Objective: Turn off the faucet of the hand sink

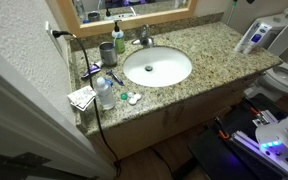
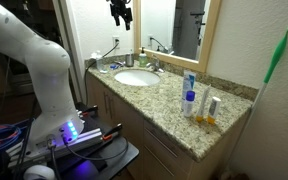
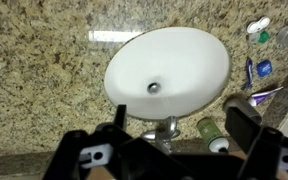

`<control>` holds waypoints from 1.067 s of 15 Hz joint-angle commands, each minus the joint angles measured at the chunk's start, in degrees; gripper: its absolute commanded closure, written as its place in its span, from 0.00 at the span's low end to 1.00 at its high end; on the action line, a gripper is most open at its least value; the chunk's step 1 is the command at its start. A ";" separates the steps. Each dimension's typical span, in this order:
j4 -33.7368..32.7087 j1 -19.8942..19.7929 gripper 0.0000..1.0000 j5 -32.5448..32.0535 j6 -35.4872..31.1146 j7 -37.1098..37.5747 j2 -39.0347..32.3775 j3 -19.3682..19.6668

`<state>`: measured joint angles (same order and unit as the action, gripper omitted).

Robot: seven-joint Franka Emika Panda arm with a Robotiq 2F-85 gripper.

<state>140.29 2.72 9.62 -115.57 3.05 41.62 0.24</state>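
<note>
Speckled counter (image 3: 44, 70) holds the sink (image 3: 184, 55), and the robot hand (image 3: 176, 106), fingers apart over the faucet (image 3: 164, 128) at 6 o'clock, might miss and knock the soap bottle (image 3: 210, 128).

Speckled granite counter (image 3: 44, 70) holds the hand sink (image 3: 174, 60) beyond the fingers (image 3: 240, 112), the faucet (image 3: 164, 128) between them, and a green bottle (image 3: 208, 128) just inside one.

Warm indoor light; soft low-resolution frames; wrist view bottom dark.
</note>
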 commanded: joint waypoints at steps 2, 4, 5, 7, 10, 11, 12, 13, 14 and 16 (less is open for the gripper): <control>-3.04 -3.52 0.00 -2.09 -20.54 1.89 -13.69 -0.33; -5.75 -2.90 0.00 -0.20 -29.09 3.01 -21.50 0.19; -7.54 -2.63 0.00 0.61 -30.35 4.29 -24.18 0.19; -4.28 -2.56 0.00 0.21 -29.61 3.95 -20.56 0.17; -5.64 -2.49 0.00 0.35 -29.97 4.15 -22.91 0.12; -5.53 -2.49 0.00 0.35 -29.92 4.15 -22.32 0.12; -5.47 -2.48 0.00 0.35 -29.90 4.15 -21.89 0.12; -6.94 -2.75 0.00 -0.73 -26.91 4.49 -23.92 -0.19; -8.99 -1.81 0.00 -0.19 -26.83 3.59 -28.15 -0.34; -11.85 0.93 0.00 3.36 -28.77 0.39 -33.32 -0.34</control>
<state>134.21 1.04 10.25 -143.52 6.48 17.57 0.20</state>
